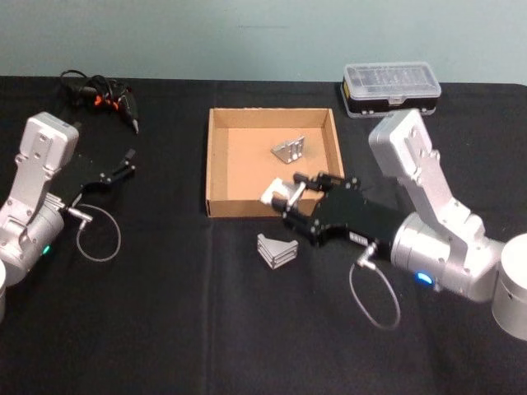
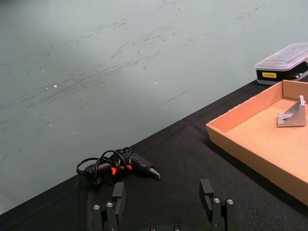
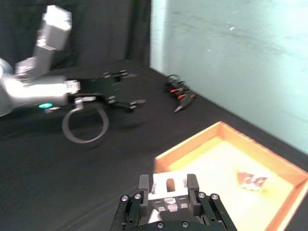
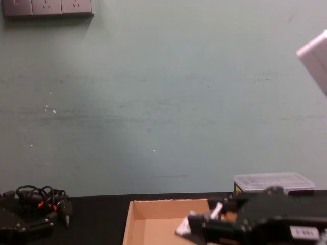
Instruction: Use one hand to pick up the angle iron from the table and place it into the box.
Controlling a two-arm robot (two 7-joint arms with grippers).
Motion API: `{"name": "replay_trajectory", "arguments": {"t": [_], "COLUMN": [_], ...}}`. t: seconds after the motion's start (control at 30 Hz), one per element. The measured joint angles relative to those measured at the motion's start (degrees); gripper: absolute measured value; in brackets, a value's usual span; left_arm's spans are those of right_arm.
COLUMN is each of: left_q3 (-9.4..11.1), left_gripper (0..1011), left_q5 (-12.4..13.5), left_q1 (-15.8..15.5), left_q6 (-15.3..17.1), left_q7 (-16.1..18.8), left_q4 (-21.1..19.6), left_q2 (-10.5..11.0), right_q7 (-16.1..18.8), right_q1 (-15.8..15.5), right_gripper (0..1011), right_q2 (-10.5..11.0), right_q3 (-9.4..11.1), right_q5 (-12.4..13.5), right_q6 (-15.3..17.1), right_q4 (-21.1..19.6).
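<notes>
A silver angle iron (image 1: 281, 194) is clamped in my right gripper (image 1: 293, 198), which is shut on it above the near wall of the tan box (image 1: 221, 169). In the right wrist view the held angle iron (image 3: 167, 189) sits between the fingers, at the box's (image 3: 207, 139) near corner. Another angle iron (image 1: 290, 150) lies inside the box, also seen as a grey bracket (image 2: 292, 115). A stacked pair of angle irons (image 1: 276, 249) rests on the black table (image 1: 206, 329) just in front of the box. My left gripper (image 1: 125, 167) is parked open at the left, holding nothing.
A black plastic case with a clear lid (image 1: 391, 89) stands behind the box at the right. A bundle of black cable with orange parts (image 1: 103, 92) lies at the back left. Wire loops hang from both wrists, one on the right (image 1: 375, 300).
</notes>
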Motion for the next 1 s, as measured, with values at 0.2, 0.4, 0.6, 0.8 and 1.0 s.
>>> {"name": "replay_trajectory", "arguments": {"t": [0.2,0.4,0.6,0.8,1.0], "left_q3": [0.0,0.0,0.0,0.0,0.0], "left_gripper": [1011,1011,1011,1011,1011], "left_q5": [0.0,0.0,0.0,0.0,0.0], "left_q1": [0.0,0.0,0.0,0.0,0.0], "left_q6": [0.0,0.0,0.0,0.0,0.0], "left_q7": [0.0,0.0,0.0,0.0,0.0], "left_q4": [0.0,0.0,0.0,0.0,0.0], "left_q2": [0.0,0.0,0.0,0.0,0.0], "right_q7": [-1.1,-1.3,-1.2,-1.4,-1.8], "right_q1": [5.0,10.5,15.3,17.6,18.1], "right_gripper": [477,477,477,477,477], "right_q2": [-4.1,-8.8,-12.8,-14.8,-15.1], "right_q3": [-1.0,-3.0,-4.0,-3.9,-3.0], "right_q5": [-2.8,-5.8,-8.1,-9.6,-10.7], "right_q6": [-1.3,-2.0,-2.6,-2.9,-2.5], "right_q4": [6.9,16.4,25.3,29.9,31.1]}}
